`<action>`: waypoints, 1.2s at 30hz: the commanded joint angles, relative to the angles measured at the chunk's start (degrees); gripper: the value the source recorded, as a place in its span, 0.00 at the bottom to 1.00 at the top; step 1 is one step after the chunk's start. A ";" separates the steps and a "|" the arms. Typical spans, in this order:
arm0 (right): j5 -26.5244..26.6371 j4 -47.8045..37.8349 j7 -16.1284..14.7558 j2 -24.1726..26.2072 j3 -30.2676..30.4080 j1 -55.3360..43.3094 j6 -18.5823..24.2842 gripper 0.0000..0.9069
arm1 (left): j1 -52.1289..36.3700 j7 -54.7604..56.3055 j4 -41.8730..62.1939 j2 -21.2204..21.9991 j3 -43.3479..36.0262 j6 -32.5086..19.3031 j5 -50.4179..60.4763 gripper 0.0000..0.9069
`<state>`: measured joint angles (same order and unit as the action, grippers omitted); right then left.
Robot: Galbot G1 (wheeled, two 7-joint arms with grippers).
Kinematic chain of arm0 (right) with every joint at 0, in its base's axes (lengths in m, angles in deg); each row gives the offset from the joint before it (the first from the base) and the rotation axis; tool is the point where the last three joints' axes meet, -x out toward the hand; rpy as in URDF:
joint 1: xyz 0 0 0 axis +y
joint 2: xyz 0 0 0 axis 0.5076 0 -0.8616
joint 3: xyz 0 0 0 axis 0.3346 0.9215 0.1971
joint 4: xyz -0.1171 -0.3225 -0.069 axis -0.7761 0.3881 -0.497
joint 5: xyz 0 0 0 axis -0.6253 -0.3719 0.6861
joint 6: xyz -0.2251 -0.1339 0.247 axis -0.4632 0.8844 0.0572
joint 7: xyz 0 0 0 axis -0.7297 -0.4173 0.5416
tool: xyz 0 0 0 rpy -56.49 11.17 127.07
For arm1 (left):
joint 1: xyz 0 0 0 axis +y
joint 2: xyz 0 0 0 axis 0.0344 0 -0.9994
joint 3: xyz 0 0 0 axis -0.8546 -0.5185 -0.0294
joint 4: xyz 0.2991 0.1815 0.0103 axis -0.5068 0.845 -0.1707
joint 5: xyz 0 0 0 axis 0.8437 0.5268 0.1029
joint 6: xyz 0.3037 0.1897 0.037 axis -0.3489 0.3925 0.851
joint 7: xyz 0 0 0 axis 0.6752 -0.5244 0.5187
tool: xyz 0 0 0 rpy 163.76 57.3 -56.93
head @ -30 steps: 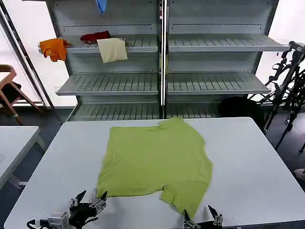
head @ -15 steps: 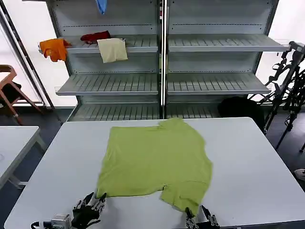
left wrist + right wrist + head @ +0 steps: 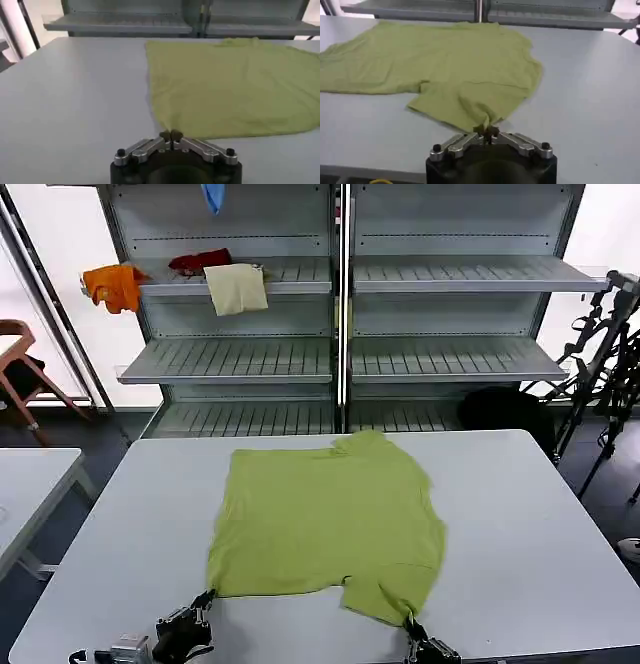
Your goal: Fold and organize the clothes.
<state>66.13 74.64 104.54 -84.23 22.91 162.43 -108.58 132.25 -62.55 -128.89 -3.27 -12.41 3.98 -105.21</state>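
- My left hand (image 3: pixel 171 135) is clenched tight on the near left corner of the lime-green T-shirt (image 3: pixel 325 519); on the left wrist camera its fingertips (image 3: pixel 165 136) meet with the fabric pinched between them.
- My right hand (image 3: pixel 487 132) is likewise closed on the shirt, gripping the near edge of the sleeve flap that sticks out toward me on the right.
- On the head camera both hands sit low at the near edge of the bench (image 3: pixel 520 524), left hand (image 3: pixel 205 599) at the hem corner and right hand (image 3: pixel 411 624) at the sleeve tip, each pointing away from me over the bench top.
- The T-shirt lies spread flat, plain side up, in the middle of the bench, its far edge near the shelving (image 3: pixel 340 354).
- An orange garment (image 3: pixel 113 285) and a cream cloth (image 3: pixel 236 288) hang on an upper shelf behind.
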 commanded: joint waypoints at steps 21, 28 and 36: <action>8.44 -0.55 -6.48 4.68 -8.36 -18.43 -3.93 0.00 | -14.45 3.65 -1.80 0.70 -2.25 2.04 -4.89 0.00; 8.18 -6.07 -8.70 5.48 -7.33 -26.24 -3.70 0.00 | -21.81 6.39 0.60 1.95 -6.11 3.17 -5.44 0.00; 6.54 -11.98 -11.33 5.47 -5.97 -31.53 -1.79 0.00 | -27.89 8.90 5.42 3.43 -9.48 3.09 -5.30 0.00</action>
<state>72.49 68.20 95.53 -79.25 16.80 138.50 -110.94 110.56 -55.18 -126.28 -0.14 -19.53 6.36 -109.96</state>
